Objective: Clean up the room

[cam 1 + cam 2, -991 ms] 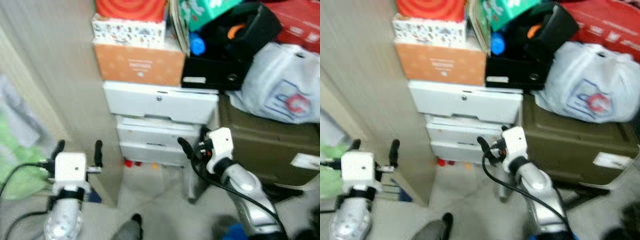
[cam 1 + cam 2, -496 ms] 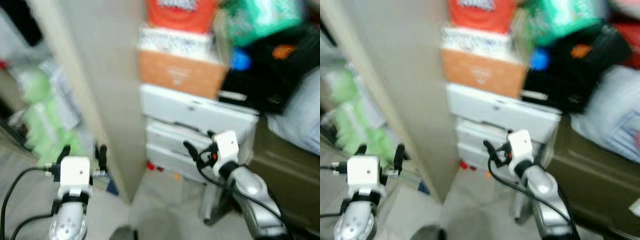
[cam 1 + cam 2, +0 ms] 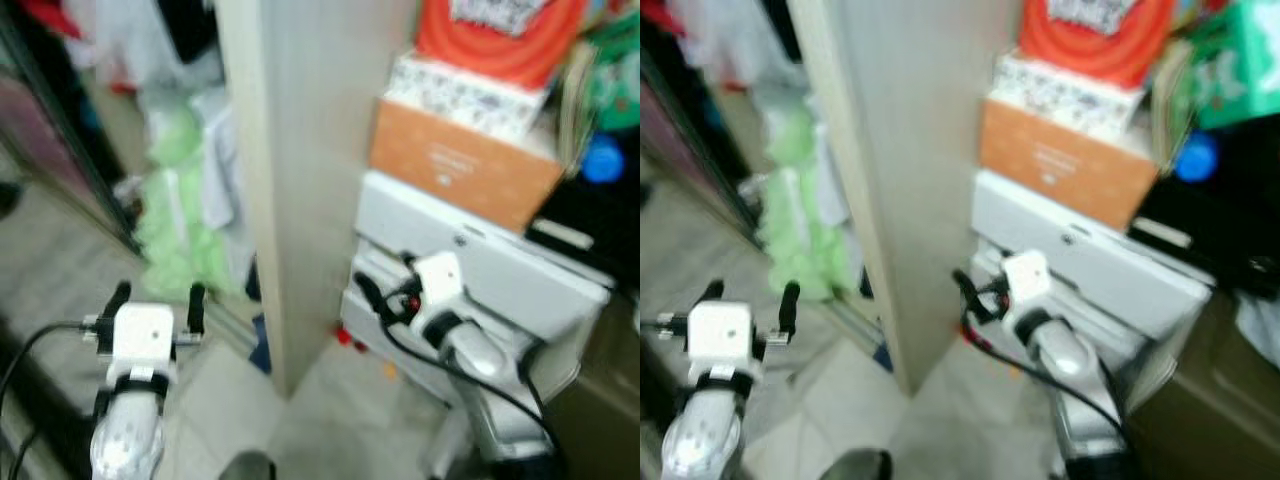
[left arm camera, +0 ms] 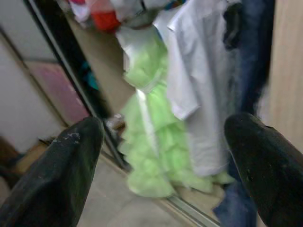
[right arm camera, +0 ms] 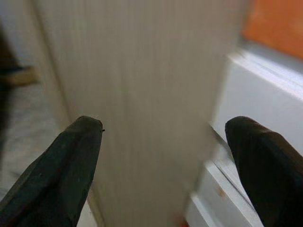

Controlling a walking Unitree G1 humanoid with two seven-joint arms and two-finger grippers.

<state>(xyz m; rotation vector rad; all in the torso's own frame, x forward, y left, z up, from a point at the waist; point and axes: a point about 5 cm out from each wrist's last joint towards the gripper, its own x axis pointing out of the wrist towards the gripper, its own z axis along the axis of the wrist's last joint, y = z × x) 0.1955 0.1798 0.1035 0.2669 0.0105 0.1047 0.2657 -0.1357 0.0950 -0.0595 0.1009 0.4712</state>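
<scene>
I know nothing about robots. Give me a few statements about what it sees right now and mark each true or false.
1. Both tools, left and right, are open and empty. True.
2. An orange box sits on the white drawer unit. True.
3. The left tool grips the light green garment. False: it only points toward it, apart.
4. The garment lies on top of the orange box. False: it hangs left of the beige panel.

A tall beige panel (image 3: 300,170) stands on a pale floor (image 3: 330,430). Right of it sit white drawers (image 3: 480,290) with boxes (image 3: 460,170) stacked on top; left, clothes (image 4: 189,90) hang behind a dark rail (image 4: 71,80).
</scene>
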